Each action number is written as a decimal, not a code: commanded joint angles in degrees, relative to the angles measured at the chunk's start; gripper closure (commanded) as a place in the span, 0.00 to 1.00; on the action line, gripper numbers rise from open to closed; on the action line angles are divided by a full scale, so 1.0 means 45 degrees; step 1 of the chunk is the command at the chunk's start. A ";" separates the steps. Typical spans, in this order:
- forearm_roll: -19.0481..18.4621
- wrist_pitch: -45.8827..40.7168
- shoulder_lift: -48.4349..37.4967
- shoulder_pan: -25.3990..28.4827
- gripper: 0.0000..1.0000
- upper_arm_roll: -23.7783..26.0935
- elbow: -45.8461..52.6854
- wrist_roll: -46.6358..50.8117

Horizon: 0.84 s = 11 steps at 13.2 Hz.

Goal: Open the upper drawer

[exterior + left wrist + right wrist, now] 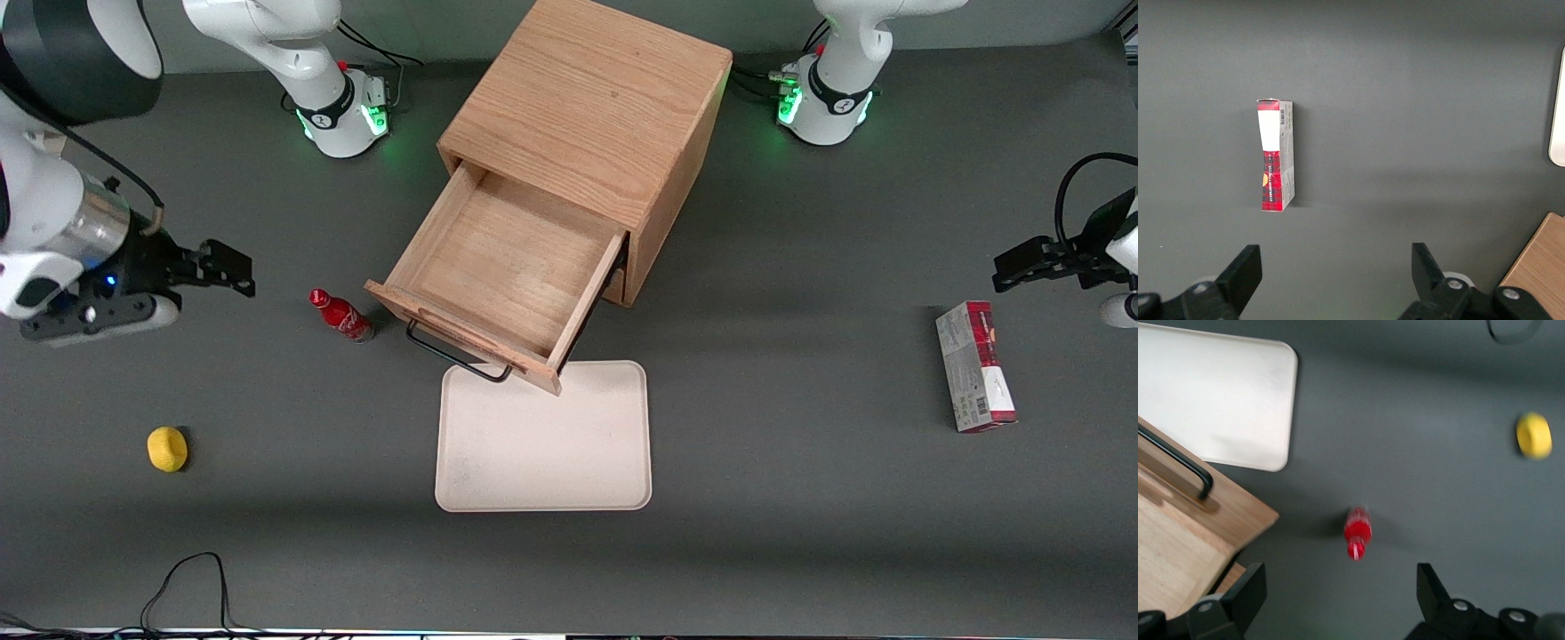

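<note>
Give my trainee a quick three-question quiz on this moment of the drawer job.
1. True or false: the upper drawer is pulled out and holds nothing.
2. What stands upright beside the drawer's front? A) lemon B) red bottle C) carton
3. Fill in: the gripper is ____, apart from the black handle.

Key: 1 true. 2 B, the red bottle. 3 open.

A dark grey matte tabletop (800,551) fills nearly all of every view. Soft light from above lays broad, blurred shadow bands (800,307) across it. Two small patches of green light (384,120) glow on the white robot arms' bases farthest from the front camera. Above them runs a paler grey-green strip (427,27), possibly a wall. A black cable (191,578) loops over the table's nearest edge.
</note>
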 commanded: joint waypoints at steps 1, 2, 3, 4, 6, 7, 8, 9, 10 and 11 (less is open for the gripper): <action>0.0068 0.0445 -0.2814 0.0072 0.00 -0.0349 -0.3083 0.0945; 0.0067 0.0290 -0.3187 0.0052 0.00 -0.0368 -0.3397 0.0964; 0.0048 0.0075 -0.3307 0.0013 0.00 -0.0446 -0.3439 0.0984; 0.0048 -0.0062 -0.3308 0.0032 0.00 -0.0794 -0.3401 0.0984; 0.0067 -0.0083 -0.3328 0.0032 0.00 -0.1185 -0.3400 0.0965; 0.0164 -0.0083 -0.3328 0.0090 0.00 -0.1421 -0.3400 0.0907; 0.0165 -0.0083 -0.3328 0.0110 0.00 -0.1423 -0.3381 0.0945; 0.0165 -0.0083 -0.3328 0.0130 0.00 -0.1365 -0.3381 0.0964; 0.0165 -0.0083 -0.3270 0.0130 0.00 -0.1345 -0.3381 0.0965; 0.0165 -0.0083 -0.3269 0.0130 0.00 -0.1326 -0.3362 0.0965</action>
